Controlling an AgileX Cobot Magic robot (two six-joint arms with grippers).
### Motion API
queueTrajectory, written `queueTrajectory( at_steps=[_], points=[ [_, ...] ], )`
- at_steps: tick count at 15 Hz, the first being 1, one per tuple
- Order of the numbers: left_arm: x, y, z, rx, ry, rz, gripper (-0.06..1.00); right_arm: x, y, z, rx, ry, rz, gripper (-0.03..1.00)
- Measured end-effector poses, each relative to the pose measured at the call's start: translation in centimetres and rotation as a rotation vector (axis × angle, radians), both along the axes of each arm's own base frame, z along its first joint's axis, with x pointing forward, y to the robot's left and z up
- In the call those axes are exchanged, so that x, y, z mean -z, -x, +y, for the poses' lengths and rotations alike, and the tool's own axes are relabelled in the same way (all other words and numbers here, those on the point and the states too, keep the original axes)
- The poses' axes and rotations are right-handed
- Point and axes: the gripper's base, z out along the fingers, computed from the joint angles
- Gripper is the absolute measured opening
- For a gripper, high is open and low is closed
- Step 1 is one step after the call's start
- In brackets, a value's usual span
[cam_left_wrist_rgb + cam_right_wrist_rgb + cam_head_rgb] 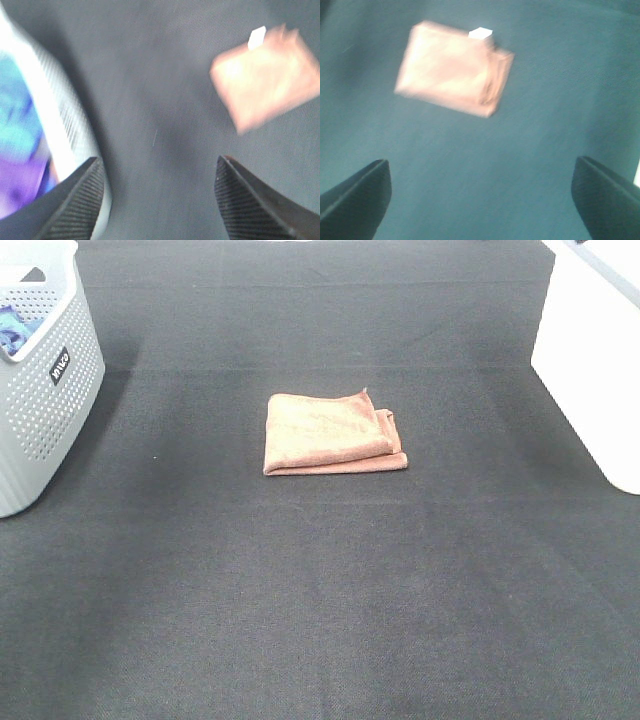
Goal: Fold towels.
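Note:
The rust towel (pixel 330 433) lies folded into a small rectangle on the dark table, near the middle. It also shows blurred in the left wrist view (pixel 262 82) with its white tag (pixel 257 38), and in the right wrist view (pixel 452 67) with the tag (pixel 480 33). Neither arm shows in the exterior high view. My left gripper (pixel 160 200) is open and empty, well away from the towel and beside the basket. My right gripper (pixel 480 200) is open and empty, held above the table apart from the towel.
A grey perforated basket (pixel 45 390) stands at the left edge with a blue cloth (pixel 15 328) inside; it shows in the left wrist view (pixel 65 125). A white box (pixel 595 360) stands at the right edge.

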Motion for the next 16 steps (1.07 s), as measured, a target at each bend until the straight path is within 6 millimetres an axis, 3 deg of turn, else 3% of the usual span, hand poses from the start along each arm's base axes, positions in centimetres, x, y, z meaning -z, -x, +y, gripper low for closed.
queueTrajectory(
  at_steps=[1, 2, 3, 4, 7, 8, 10, 12, 16],
  points=[
    [0.8, 3.1, 1.1, -0.021, -0.023, 0.045, 0.62, -0.1, 2.7, 0.3, -0.017, -0.004, 0.015, 0.92],
    [0.8, 3.1, 1.1, -0.021, -0.023, 0.045, 0.62, -0.1, 2.7, 0.3, -0.017, -0.004, 0.015, 0.92],
    [2.0, 5.4, 1.8, -0.037, -0.031, 0.097, 0.62, 0.2, 4.4, 0.1, -0.012, -0.007, 0.035, 0.92],
    [3.0, 9.8, 3.0, -0.054, -0.027, 0.123, 0.62, 1.1, 7.3, -0.7, 0.002, -0.001, 0.067, 0.92],
    [5.4, 17.9, 5.3, -0.072, 0.001, 0.077, 0.62, 4.4, 13.1, -2.4, 0.016, 0.025, 0.143, 0.92],
    [6.7, 21.7, 6.4, -0.074, 0.021, 0.038, 0.62, 6.4, 15.7, -3.1, 0.018, 0.033, 0.173, 0.92],
    [8.9, 26.2, 7.6, -0.071, 0.054, -0.019, 0.62, 8.7, 19.6, -4.2, 0.019, 0.038, 0.181, 0.92],
    [10.9, 30.0, 8.4, -0.062, 0.110, -0.095, 0.62, 10.6, 23.5, -5.4, 0.007, 0.050, 0.135, 0.92],
    [12.1, 34.1, 8.8, 0.043, 0.195, -0.295, 0.62, 11.9, 29.3, -7.1, -0.028, 0.032, -0.104, 0.92]
  ],
)
